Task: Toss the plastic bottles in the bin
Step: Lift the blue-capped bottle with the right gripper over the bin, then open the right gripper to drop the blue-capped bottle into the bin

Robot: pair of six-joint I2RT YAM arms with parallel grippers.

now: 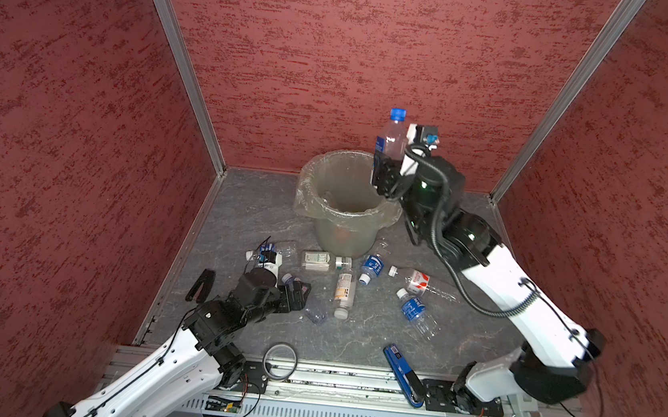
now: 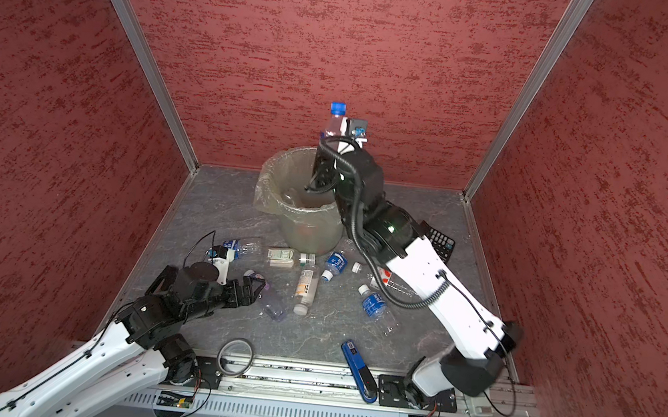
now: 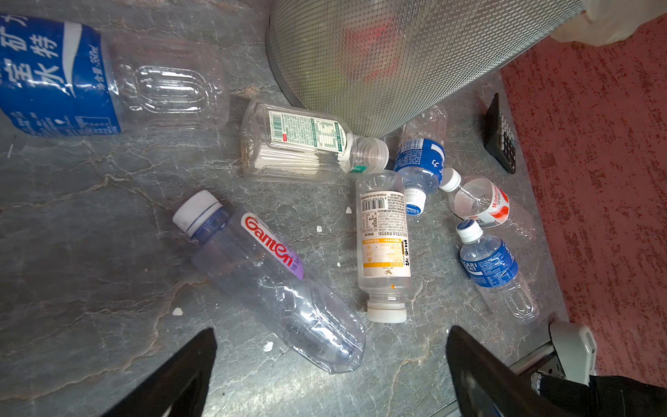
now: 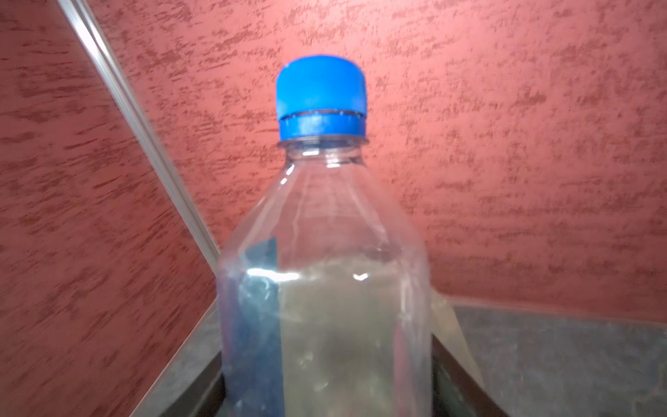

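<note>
right gripper flanks blue-capped bottle above bin rim — clamped or not, cannot tell; centre over opening first — left gripper apart

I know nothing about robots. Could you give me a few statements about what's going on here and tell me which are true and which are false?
1. The blue-capped bottle sits upright between the jaws of the right gripper, above the bin. True.
2. The left gripper is clamped on a bottle. False: its jaws stand wide apart, gripping nothing.
3. A clear plastic bag lines the bin. True.
4. The bottles on the table stand upright. False: they lie on their sides.
5. The calculator is inside the bin. False: it lies on the table, off to the bin's side.
</note>
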